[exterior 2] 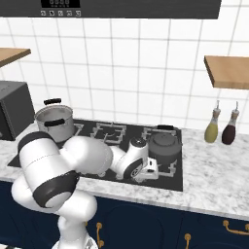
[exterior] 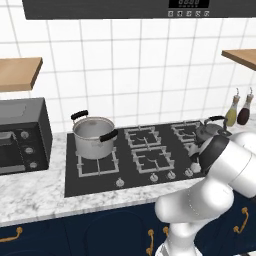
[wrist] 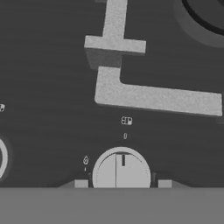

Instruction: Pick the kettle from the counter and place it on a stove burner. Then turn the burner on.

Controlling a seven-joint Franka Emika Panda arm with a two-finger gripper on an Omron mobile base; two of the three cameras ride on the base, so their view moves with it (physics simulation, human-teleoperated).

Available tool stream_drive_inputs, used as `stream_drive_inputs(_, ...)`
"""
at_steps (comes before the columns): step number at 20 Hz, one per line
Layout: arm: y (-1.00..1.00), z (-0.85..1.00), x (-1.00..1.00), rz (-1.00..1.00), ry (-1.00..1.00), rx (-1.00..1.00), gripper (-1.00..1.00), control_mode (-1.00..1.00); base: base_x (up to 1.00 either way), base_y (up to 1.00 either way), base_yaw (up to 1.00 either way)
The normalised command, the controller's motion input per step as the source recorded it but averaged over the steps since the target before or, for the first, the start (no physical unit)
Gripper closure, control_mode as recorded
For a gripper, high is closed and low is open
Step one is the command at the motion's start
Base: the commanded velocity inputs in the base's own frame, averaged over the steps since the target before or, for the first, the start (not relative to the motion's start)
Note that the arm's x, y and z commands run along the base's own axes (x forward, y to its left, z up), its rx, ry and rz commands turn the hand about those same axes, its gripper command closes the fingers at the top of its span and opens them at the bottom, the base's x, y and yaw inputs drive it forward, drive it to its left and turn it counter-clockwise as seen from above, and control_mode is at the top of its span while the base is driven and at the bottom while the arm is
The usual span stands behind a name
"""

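The kettle (exterior 2: 164, 146) sits on the right front burner grate (wrist: 144, 94). The gripper (wrist: 122, 183) straddles a burner knob (wrist: 121, 169) (presumably that burner's), jaws open around it, ready to turn.

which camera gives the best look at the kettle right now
The right base view: the kettle sits whole on a right-hand burner of the cooktop, handle and lid clear. In the left base view the kettle is partly hidden behind the arm. The hand view looks at a burner knob instead.
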Motion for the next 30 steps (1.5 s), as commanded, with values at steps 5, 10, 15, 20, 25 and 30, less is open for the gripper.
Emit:
stream_drive_inputs(5,0.0,-0.15,-0.12,0.17,-0.02,-0.05,1.0,-1.0,0.0,0.0,0.0)
stream_drive_inputs(10,0.0,-0.2,-0.15,0.18,-0.05,-0.09,1.0,-1.0,0.0,0.0,0.0)
stream_drive_inputs(15,0.0,-0.23,-0.17,0.18,-0.03,-0.14,1.0,-1.0,0.0,0.0,0.0)
stream_drive_inputs(20,0.0,-0.26,-0.17,0.17,-0.02,-0.16,1.0,-1.0,0.0,0.0,0.0)
stream_drive_inputs(25,0.0,-0.27,-0.25,0.19,-0.04,-0.16,1.0,-1.0,0.0,0.0,0.0)
stream_drive_inputs(30,0.0,-0.25,-0.37,0.23,-0.09,-0.15,1.0,-1.0,0.0,0.0,0.0)
